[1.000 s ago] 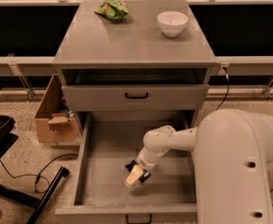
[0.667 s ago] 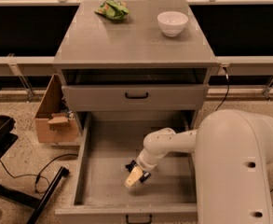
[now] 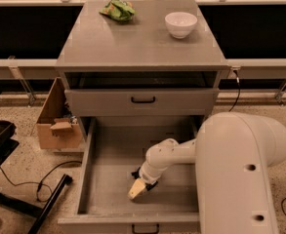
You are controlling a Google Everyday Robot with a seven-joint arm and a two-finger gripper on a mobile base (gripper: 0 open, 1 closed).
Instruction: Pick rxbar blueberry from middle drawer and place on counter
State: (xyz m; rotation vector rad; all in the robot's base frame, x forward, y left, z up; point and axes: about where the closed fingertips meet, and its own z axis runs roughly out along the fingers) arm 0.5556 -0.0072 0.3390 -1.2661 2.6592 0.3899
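now the hand [image 3: 136, 190] sits low inside the pulled-out middle drawer [image 3: 101, 152], its pale tip close to the drawer floor and pointing toward the front wall. whether it is spread or pressed together i cannot tell. a small dark shape just above and left of the hand, touching its black wrist part, looks like the rxbar blueberry [image 3: 134, 173]; i cannot tell whether the hand grips it or only lies against it. the white arm [image 3: 169, 155] runs from the hand up and to the right into the big rounded robot body [image 3: 240, 174], which hides the drawer's right side. bare grey floor lies to the left of the hand and beyond it. below the hand, at the front edge, is the drawer's black handle [image 3: 145, 227]. straight above the hand is the shorter drawer face [image 3: 103, 102], shut, with 1 black handle. well above that is the bench [image 3: 137, 45], carrying a white bowl [image 3: 181, 23] up and to the right of the hand and a green snack bag [image 3: 117, 9] slightly to the left of it, the 2 well apart. far left of the hand, on the speckled ground, stands an open cardboard box [image 3: 57, 123], just beside the cabinet.
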